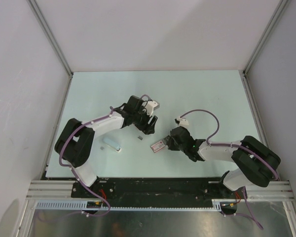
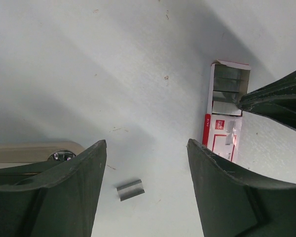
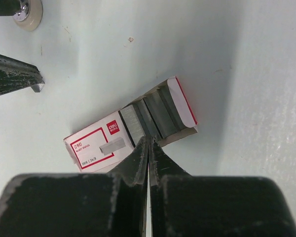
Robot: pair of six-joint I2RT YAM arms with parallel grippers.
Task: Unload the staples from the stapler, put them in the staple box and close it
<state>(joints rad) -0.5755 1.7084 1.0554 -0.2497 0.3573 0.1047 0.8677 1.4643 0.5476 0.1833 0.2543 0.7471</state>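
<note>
Pale mint desk (image 1: 197, 94), lightly specked, closed in by plain grey walls (image 1: 153, 29) on metal posts. Left jaws released, spread wide above a short strip of staples (image 2: 130, 190) lying on the bare surface. The beige stapler (image 2: 34, 150) lies just outside them. Right jaws clenched tight, tips at the open end of the red-and-white staple box (image 3: 96, 143).

Staple box (image 3: 96, 143) near edge hid behind right hand (image 3: 148, 143); stapler (image 3: 29, 12) cropped at pic corner.
</note>
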